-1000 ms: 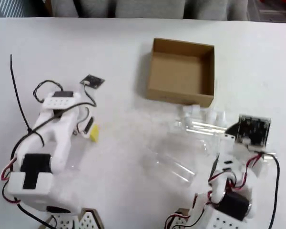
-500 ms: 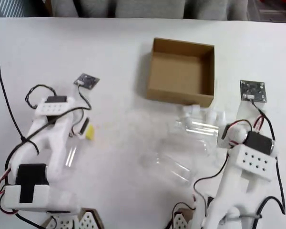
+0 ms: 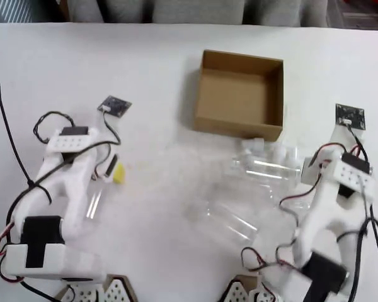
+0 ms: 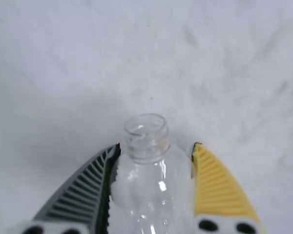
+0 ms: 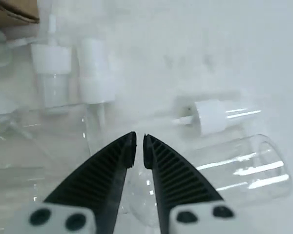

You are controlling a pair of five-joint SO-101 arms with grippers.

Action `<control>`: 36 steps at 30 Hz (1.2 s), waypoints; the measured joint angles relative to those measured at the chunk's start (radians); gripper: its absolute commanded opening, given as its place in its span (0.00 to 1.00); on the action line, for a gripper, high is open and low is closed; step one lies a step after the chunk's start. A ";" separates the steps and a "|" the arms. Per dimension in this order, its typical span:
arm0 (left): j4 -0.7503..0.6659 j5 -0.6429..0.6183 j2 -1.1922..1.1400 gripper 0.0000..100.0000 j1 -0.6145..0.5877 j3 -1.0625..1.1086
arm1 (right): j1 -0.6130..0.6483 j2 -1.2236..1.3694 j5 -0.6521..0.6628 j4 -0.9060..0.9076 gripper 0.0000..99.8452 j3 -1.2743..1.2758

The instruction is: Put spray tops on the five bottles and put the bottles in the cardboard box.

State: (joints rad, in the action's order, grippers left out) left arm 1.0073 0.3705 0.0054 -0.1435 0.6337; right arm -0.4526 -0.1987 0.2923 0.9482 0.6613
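High view: counter stock of bottles, spray tops and box

- box (image 3: 239, 94): brown cardboard, square, low walls, open top. It stands at the far middle of the white counter (image 3: 157, 63).
- heap (image 3: 264, 165): clear plastic bottles and white spray tops lying on their sides, just on the near side of the box and in front of the right arm (image 3: 331, 195). Most long axes run across the counter, roughly parallel to the box wall.
- loose bottle (image 3: 230, 220): clear and cylindrical, on its side, nearer the middle and apart from the heap, with its axis slanted.
- top pair (image 5: 51, 73): in the right wrist view, two white cylindrical collars side by side, axes parallel.
- third top (image 5: 212, 116): white, on its side, with its thin nozzle pointing toward the pair. It lies just beside a clear round-ended bottle body (image 5: 249, 165).
- right pincer (image 5: 139, 141): black ribbed fingers, clenched, tips almost meeting with nothing between them. It hangs over the heap.
- left pincer (image 4: 155, 147): a ribbed grey finger (image 4: 88, 185) and a ribbed yellow finger (image 4: 217, 185), grasping the held bottle.
- held bottle (image 4: 149, 180): clear, gripped at the shoulder, at the left of the counter and well apart from the box. The threaded neck is open and bare of a top and points away past the fingertips. The long axis is in line with the pincer. Whether it is lifted or resting, I cannot tell.
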 measured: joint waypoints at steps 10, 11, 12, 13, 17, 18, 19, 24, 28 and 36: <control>-0.012 0.000 0.000 0.10 0.000 0.000 | 0.256 0.060 -0.037 0.086 0.02 -0.031; -0.014 0.000 0.000 0.10 0.000 0.000 | 0.284 0.052 -0.046 0.100 0.02 -0.031; -0.017 0.000 0.000 0.10 0.000 0.000 | 0.311 0.040 -0.052 0.117 0.02 -0.031; -0.018 0.000 0.000 0.10 0.000 0.000 | 0.338 0.023 -0.055 0.138 0.02 -0.031; -0.018 0.000 0.000 0.10 0.000 0.000 | 0.410 -0.083 -0.058 0.218 0.02 -0.031; -0.018 0.000 0.000 0.10 0.000 0.000 | 0.423 -0.115 -0.058 0.236 0.02 -0.031; -0.018 0.000 0.000 0.10 0.000 0.000 | 0.439 -0.147 -0.058 0.252 0.02 -0.031; -0.018 0.000 0.000 0.10 0.000 0.000 | 0.471 -0.281 -0.058 0.284 0.04 -0.034; -0.018 0.000 0.000 0.10 0.000 0.000 | 0.470 -0.304 0.029 0.288 0.10 -0.077; -0.018 0.000 0.000 0.10 0.000 0.000 | 0.482 -0.086 0.230 0.333 0.10 -0.232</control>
State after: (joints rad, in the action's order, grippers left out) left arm 0.9889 0.3705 0.0054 -0.1435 0.6337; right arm 0.0292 -0.2846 0.5224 1.2812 0.4296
